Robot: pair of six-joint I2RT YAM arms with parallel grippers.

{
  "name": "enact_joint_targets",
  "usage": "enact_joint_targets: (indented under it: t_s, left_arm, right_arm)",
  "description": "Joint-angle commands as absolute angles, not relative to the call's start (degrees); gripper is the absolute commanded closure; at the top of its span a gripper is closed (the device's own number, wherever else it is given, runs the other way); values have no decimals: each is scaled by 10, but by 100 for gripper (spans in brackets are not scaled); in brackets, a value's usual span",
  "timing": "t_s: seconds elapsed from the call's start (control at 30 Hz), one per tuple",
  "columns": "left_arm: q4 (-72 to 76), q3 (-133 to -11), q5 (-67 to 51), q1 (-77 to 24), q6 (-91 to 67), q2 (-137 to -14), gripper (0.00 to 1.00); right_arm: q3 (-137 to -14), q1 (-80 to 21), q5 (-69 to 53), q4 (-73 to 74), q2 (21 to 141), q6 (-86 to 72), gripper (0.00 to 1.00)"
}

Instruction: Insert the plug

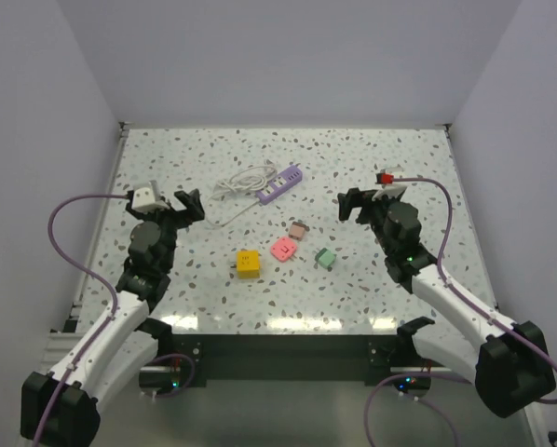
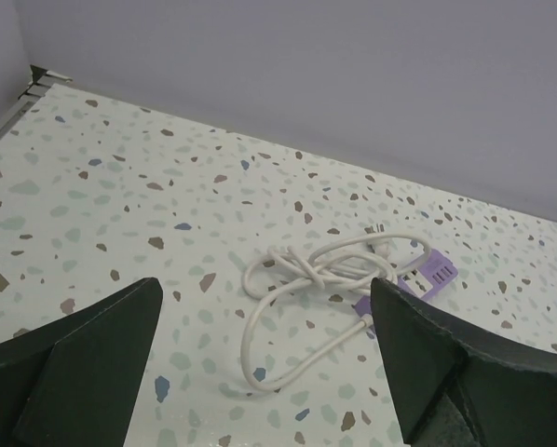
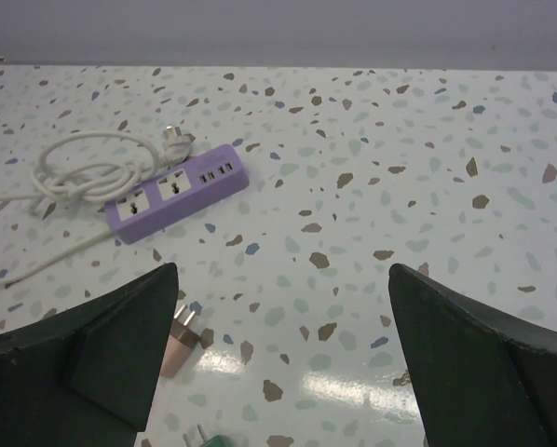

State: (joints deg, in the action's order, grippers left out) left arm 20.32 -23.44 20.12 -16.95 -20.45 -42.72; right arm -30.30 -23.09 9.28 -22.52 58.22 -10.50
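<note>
A purple power strip [image 1: 281, 183] with a coiled white cord [image 1: 241, 182] lies at the back middle of the table; it shows in the right wrist view [image 3: 176, 192] and partly in the left wrist view [image 2: 432, 275]. Four plug adapters lie in the middle: yellow [image 1: 249, 264], pink [image 1: 284, 249], tan [image 1: 298, 228] and green [image 1: 326, 258]. The tan one [image 3: 178, 346] shows by my right gripper's left finger. My left gripper [image 1: 187, 207] is open and empty, left of the cord. My right gripper [image 1: 357, 203] is open and empty, right of the adapters.
White walls enclose the table on the left, back and right. The cord [image 2: 306, 289] loops on the table just ahead of my left gripper. Speckled tabletop [image 1: 371, 277] stretches in front of and to the right of the adapters.
</note>
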Motion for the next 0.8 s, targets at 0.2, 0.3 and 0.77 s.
enact_joint_targets:
  t_s: [0.2,0.3,0.77]
  left_arm:
    - [207,-233,263,-208,-194,-428,0]
    - [210,-235,284,-231,-184,-441,0]
    - [187,-247,345,-347,-208,-539,0]
  right_arm:
    - [-327,-233,99,-215,576,-113,1]
    - [-328,-233,95,-211,578,-115,1]
    - [-373,-276,69,-124,673,-182,1]
